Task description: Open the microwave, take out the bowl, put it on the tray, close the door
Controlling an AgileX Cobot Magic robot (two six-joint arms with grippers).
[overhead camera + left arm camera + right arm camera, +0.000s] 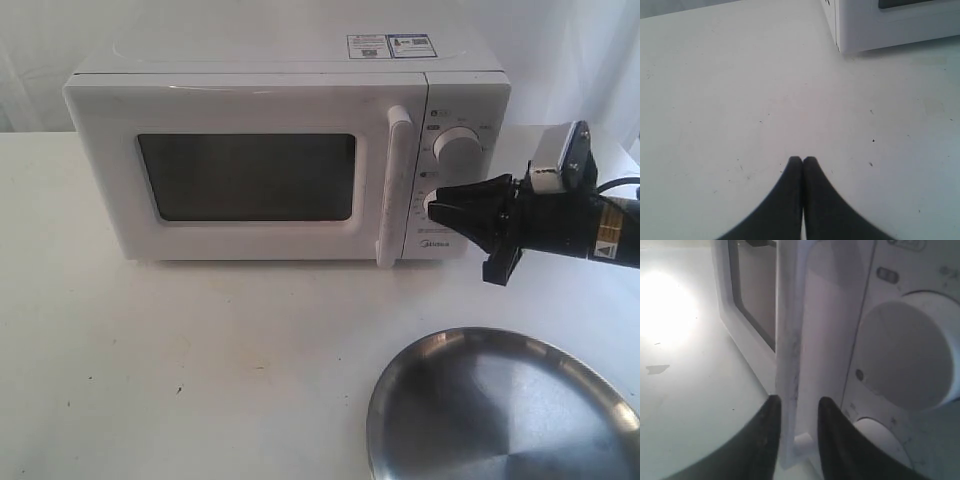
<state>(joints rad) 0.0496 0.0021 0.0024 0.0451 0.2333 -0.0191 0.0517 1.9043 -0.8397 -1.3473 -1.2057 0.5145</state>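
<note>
**Q:** What does the exterior view show?

**A:** A white Midea microwave (pixel 285 62) sits at the back of a white worktop (pixel 200 350), with stickers (pixel 390 45) on its top. Its door (pixel 250 105) is shut. The door's window (pixel 247 177) is too dark to show the inside. A vertical white bar handle (pixel 393 185) runs down the door's right edge. Beside that are an upper dial (pixel 456 146) and a lower dial (pixel 429 200). A round steel tray (pixel 500 420) lies bare on the worktop at the front right, well apart from the microwave.

**Q:** Where are the arms?

**A:** Only the right arm appears in this view. It reaches in level from the right. The right tool (pixel 438 207) points at the control panel, in front of the lower dial and just right of the handle.

**Q:** Is it gripping the handle?

**A:** The exterior view cannot settle that. In the right wrist view, the two black fingers stand a little apart. The handle's lower part lines up with the gap between them. Whether they touch the bar, I cannot tell.

**Q:** And the left tool (pixel 802 161)?

**A:** Only the left wrist view shows it. Its fingertips are pressed together with nothing between them, above bare worktop. A lower corner of the microwave is near the edge of that picture.
</note>
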